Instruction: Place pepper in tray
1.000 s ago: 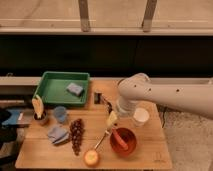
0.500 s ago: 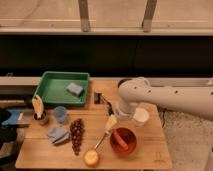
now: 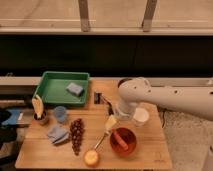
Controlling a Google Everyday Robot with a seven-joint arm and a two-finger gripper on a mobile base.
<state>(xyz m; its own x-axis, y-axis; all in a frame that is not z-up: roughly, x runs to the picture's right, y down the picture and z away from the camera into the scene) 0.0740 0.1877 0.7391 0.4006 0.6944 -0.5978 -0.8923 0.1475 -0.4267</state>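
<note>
Wooden table (image 3: 145,157): pepper (image 3: 120,139) in red bowl (image 3: 133,145), jaws just beside, grip unclear; grapes (image 3: 76,134) toward tray (image 3: 52,92).

No legible text, label, brand, number or sign on anything in view. The gripper (image 3: 110,123) hangs over the light wooden table (image 3: 147,152), just up-left of the round orange-red bowl (image 3: 133,145). Surfaces checked:
- large rectangular green plastic tray (image 3: 52,92), up-left of the claw: plain
- small white cup (image 3: 141,116), just right of the claw: plain
- small blue cup (image 3: 60,114), well left of the claw: plain
- small dark flat object (image 3: 97,97), just behind the claw: too blurred to tell any print
</note>
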